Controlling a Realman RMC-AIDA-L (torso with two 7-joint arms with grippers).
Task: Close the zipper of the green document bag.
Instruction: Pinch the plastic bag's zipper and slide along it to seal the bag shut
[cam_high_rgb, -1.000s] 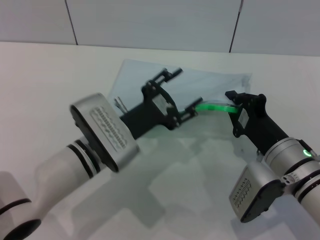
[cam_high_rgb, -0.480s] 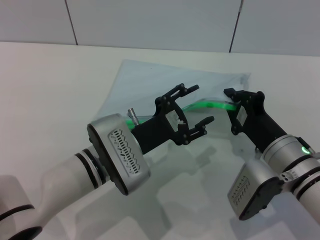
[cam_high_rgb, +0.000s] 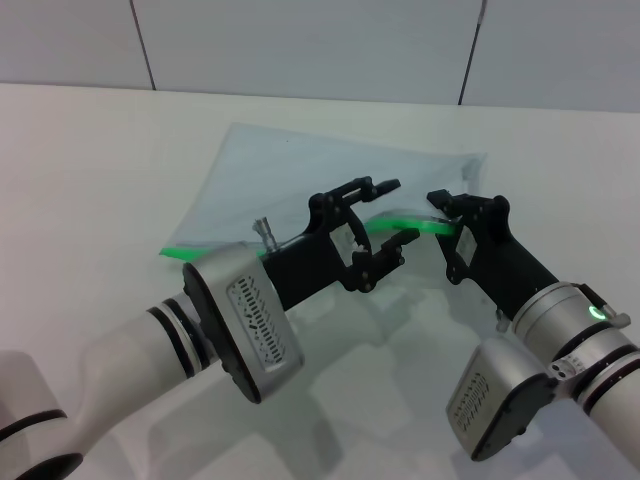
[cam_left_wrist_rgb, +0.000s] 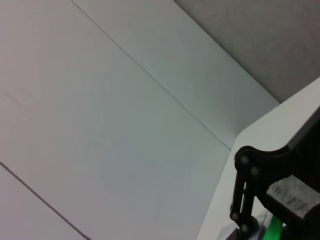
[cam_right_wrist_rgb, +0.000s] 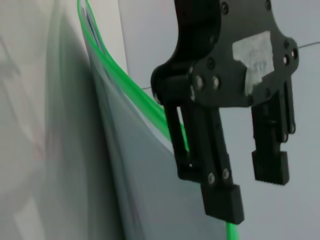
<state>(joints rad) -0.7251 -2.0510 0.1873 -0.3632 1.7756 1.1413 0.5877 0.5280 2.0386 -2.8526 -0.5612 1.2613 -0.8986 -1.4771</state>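
Note:
The green document bag, a pale blue-grey pouch, lies on the white table, its right end raised. The zipper, a bright green strip, runs along the bag's near edge. My left gripper is open, with one finger on each side of the strip, close to the right gripper. The right wrist view shows that same left gripper with its jaws apart and the zipper running past one finger along the bag. My right gripper is shut on the zipper's right end. No slider tab can be made out.
A wall of pale panels rises behind the table. The left forearm and right forearm fill the near part of the table. Bare tabletop lies to the left of the bag.
The left gripper has swung right along the strip toward the right gripper, and its fingers have narrowed around it. The right gripper and the bag's right end have shifted left.

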